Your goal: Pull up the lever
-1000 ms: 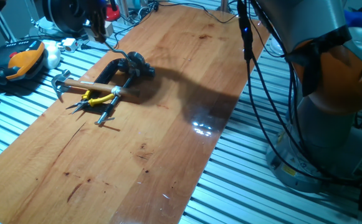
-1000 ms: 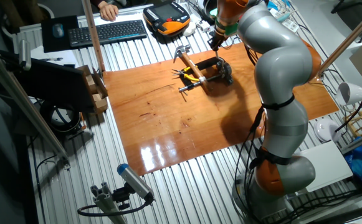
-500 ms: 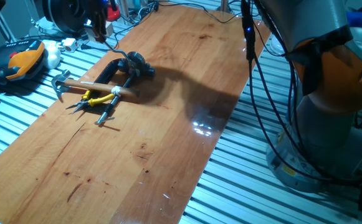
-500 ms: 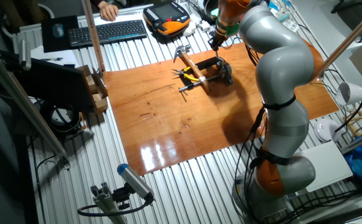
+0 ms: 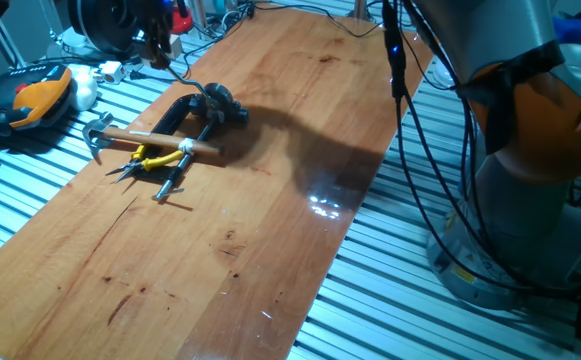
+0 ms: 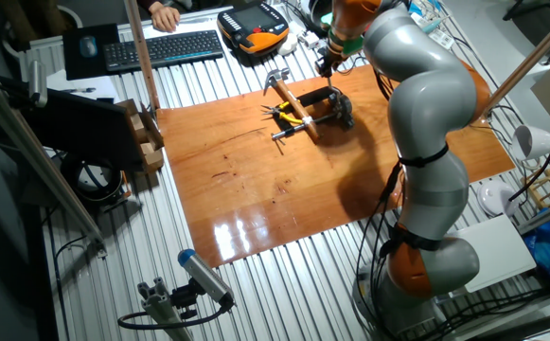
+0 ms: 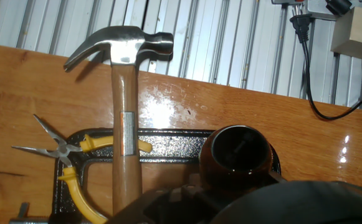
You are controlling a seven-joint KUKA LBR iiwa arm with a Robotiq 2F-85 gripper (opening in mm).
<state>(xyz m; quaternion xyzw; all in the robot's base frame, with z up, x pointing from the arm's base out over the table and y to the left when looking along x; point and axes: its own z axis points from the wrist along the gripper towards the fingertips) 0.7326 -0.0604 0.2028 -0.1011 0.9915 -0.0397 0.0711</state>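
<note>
The lever's dark reddish-brown round knob [image 7: 238, 153] fills the lower middle of the hand view, seen from above, over a black clamp frame [image 7: 168, 140]. In the fixed views the lever [image 5: 222, 101] [image 6: 340, 102] stands at the far end of the wooden board. The gripper [image 5: 156, 45] [image 6: 324, 62] is at the top of the lever, its fingers at the knob. Its fingers are dark and small in both fixed views, and only a blurred dark mass shows at the bottom of the hand view, so I cannot tell how the jaws stand.
A hammer [image 7: 124, 124] [image 5: 148, 137] with a pale wooden shaft lies across the clamp frame. Yellow pliers [image 7: 65, 158] [image 5: 146, 158] lie beside it. An orange teach pendant [image 5: 38, 97] and a keyboard [image 6: 156, 47] sit off the board. A black cable [image 7: 314, 87] runs at the right.
</note>
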